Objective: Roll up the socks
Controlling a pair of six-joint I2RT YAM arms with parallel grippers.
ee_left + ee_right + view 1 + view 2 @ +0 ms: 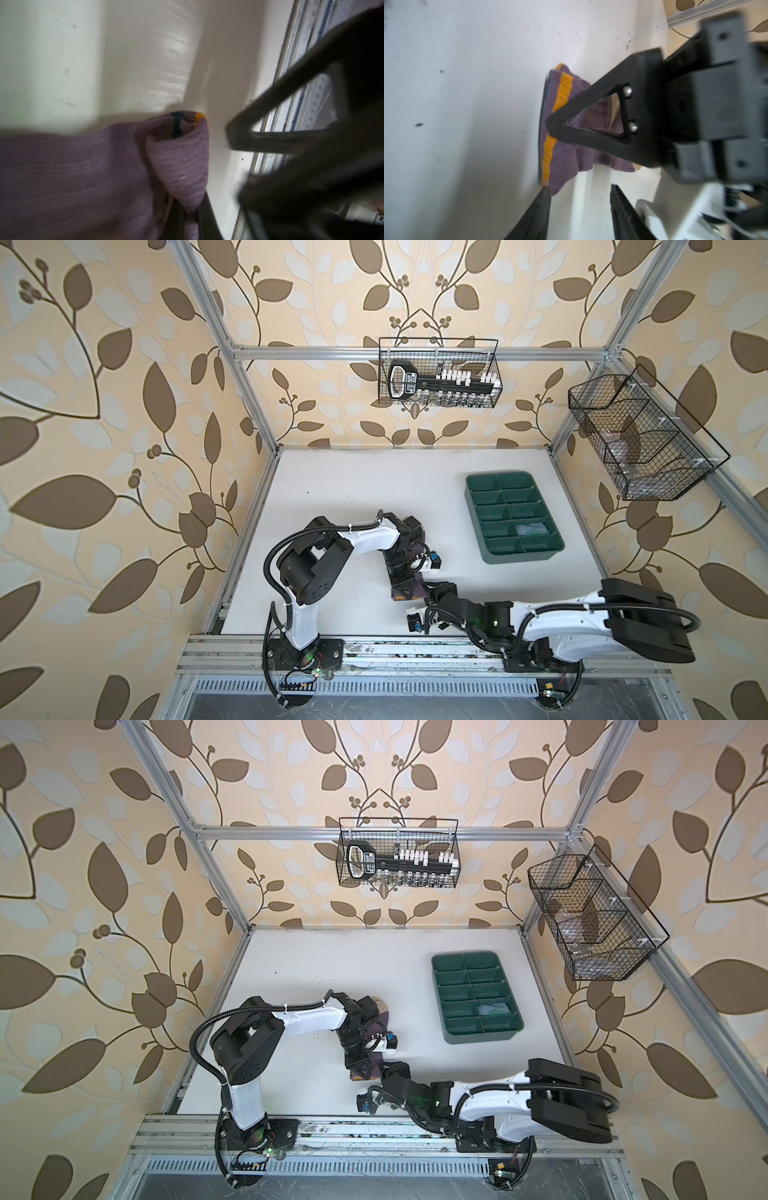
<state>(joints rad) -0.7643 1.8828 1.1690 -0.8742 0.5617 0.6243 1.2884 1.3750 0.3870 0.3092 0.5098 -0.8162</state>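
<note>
Closest to the right wrist camera, the right gripper (579, 187) has its two black fingers spread apart with only bare table between them. One fingertip (545, 194) touches the end of the orange stripe on the purple sock (564, 158). Across that same cuff end lies a triangular black finger of the left gripper (192, 220). In the left wrist view this gripper is closed, pinching an upright fold of the purple knit, with a bit of navy and orange at the top of the fold. In both top views the sock lies on the white table (340, 497) near its middle, mostly hidden under the left arm's wrist. Its cuff end points toward the arm bases and its tan toe (380, 1004) shows at the far side. The right gripper sits just beside the cuff end. Well apart, to the right and farther back, stands a green divided tray (473, 489). A pale blue bundle (532, 528) lies in its right-hand column, second compartment from the near end, too small to identify. Two black wire baskets (438, 373) (640, 439) hang on the frame.
</note>
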